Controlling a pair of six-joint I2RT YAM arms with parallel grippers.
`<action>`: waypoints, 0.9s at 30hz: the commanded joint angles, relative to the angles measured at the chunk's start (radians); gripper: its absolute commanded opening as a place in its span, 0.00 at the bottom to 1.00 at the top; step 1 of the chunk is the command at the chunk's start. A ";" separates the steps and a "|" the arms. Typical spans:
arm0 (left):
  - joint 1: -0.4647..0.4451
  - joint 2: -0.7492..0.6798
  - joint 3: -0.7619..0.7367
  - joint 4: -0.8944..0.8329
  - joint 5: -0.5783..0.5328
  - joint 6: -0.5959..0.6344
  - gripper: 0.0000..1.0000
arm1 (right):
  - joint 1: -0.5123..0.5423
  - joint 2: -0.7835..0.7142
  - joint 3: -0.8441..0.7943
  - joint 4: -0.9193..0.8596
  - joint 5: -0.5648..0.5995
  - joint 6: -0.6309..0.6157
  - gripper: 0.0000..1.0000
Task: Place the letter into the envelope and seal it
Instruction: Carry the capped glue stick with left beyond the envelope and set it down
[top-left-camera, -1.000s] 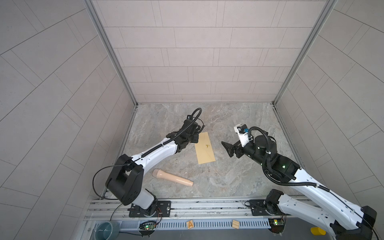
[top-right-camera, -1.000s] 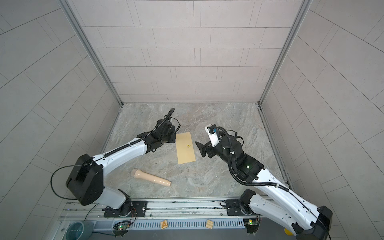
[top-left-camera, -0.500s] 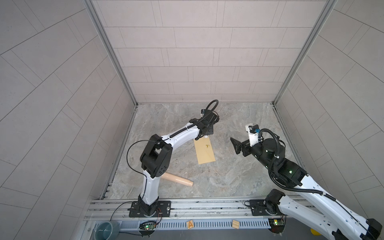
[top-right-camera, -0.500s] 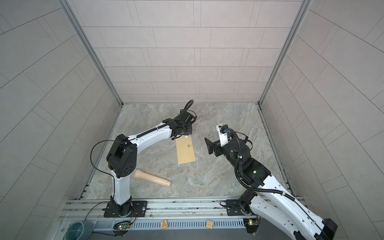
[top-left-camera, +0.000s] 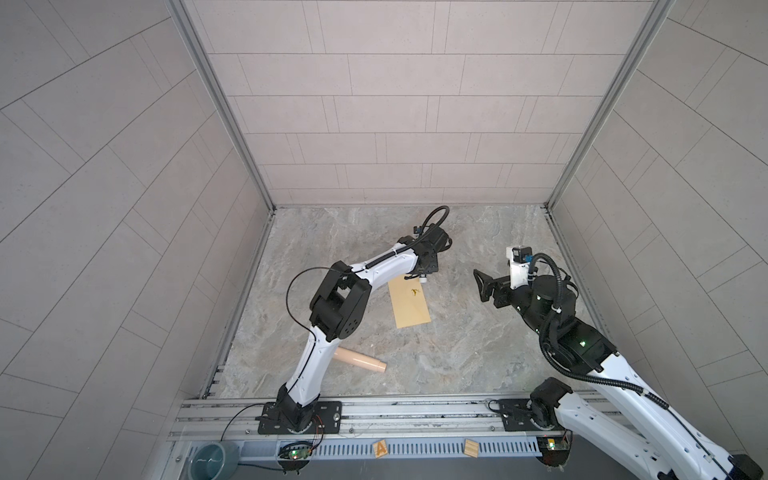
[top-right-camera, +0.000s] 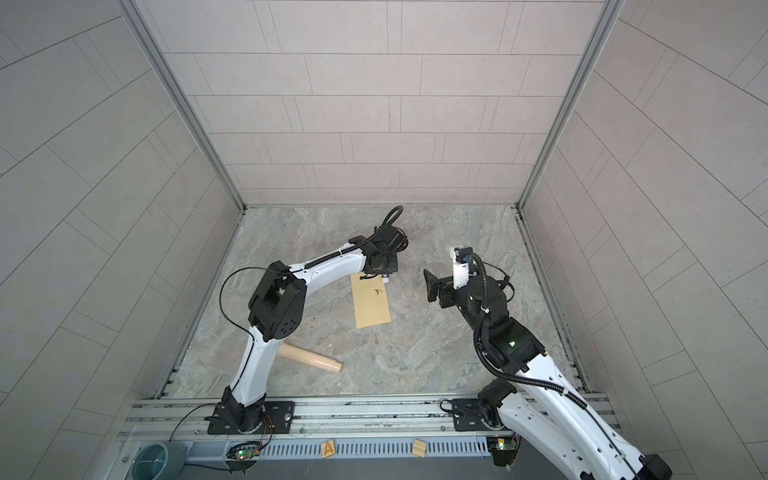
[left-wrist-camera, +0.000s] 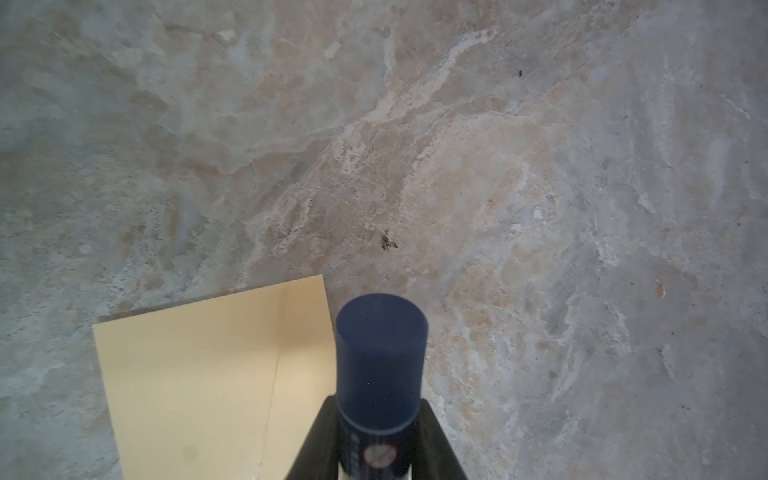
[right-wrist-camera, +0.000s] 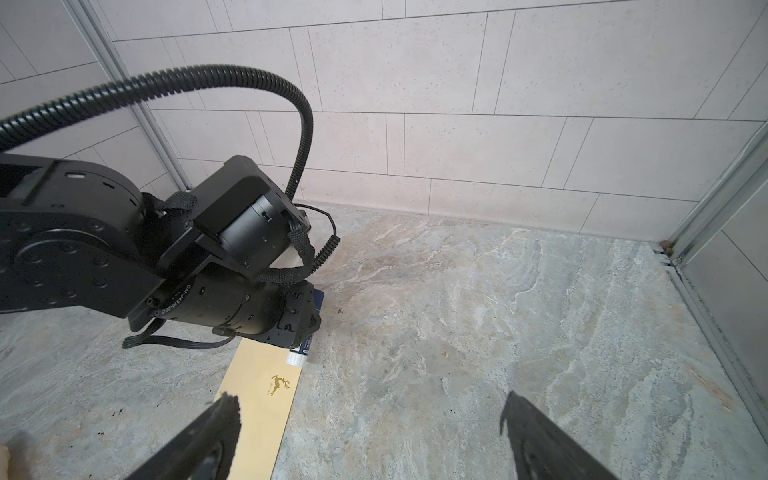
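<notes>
Part of the envelope hides beneath left gripper pinching a glue stick; right gripper gapes wide

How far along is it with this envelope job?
Partway, seemingly: no letter lies in sight, and the envelope lies flat, so the sheet is probably inside, though I cannot see it. In hand: the left gripper is shut on a dark blue stick, likely glue, at the envelope's far end. The right gripper hangs open beside it. Left: sealing the flap, whose state I cannot make out.
</notes>
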 joint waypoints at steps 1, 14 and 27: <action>-0.015 0.034 0.056 -0.037 0.011 -0.031 0.00 | -0.014 -0.012 -0.014 -0.001 -0.024 0.022 1.00; -0.021 0.146 0.144 -0.057 0.031 -0.034 0.06 | -0.045 -0.016 -0.034 -0.001 -0.049 0.030 0.99; -0.022 0.197 0.161 -0.055 0.031 -0.046 0.21 | -0.071 -0.023 -0.052 0.001 -0.069 0.037 1.00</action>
